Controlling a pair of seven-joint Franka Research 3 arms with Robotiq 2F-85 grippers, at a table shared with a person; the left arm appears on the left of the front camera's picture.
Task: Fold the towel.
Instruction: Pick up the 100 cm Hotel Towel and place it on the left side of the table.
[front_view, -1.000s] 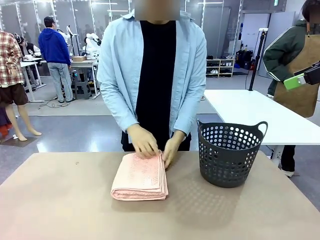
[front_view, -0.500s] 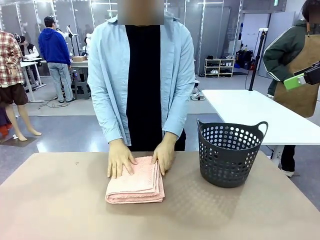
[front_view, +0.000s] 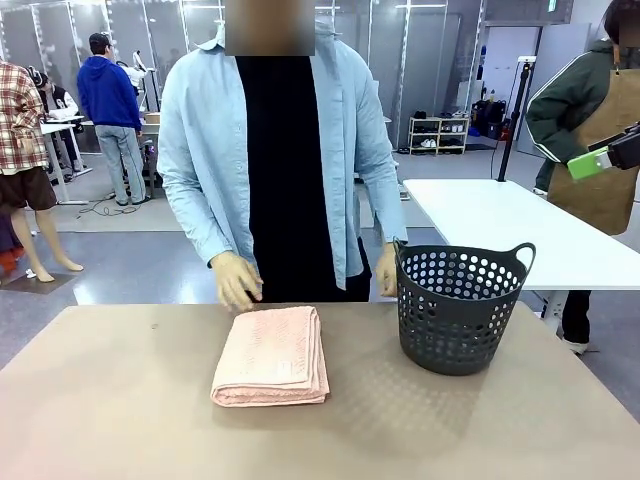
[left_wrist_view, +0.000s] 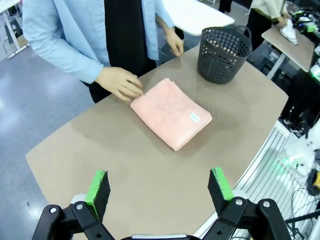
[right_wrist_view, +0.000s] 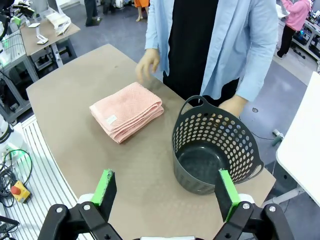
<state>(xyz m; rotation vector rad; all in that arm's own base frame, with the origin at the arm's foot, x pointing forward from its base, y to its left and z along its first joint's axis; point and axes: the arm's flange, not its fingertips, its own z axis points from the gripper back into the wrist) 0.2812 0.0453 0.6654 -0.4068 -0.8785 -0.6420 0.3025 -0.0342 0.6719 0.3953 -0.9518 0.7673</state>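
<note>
Salmon-pink terry towel (front_view: 271, 355) lies folded beside dark perforated basket (front_view: 459, 305) | person's hands lifted clear | left gripper (left_wrist_view: 159, 186) and right gripper (right_wrist_view: 166, 192) gape fully, holding nothing | advice: square the edges, press layers flat.

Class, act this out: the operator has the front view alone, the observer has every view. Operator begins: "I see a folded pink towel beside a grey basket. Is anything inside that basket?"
Observer: No. From the right wrist view the basket is empty, its floor bare.
Operator: Does the towel carry any tag?
Observer: Yes. A small white label lies on top of the towel, near its edge on the robot's side.
Operator: How do the pincers stand?
Observer: The left pincer and the right pincer are both open above the table, holding nothing.
</note>
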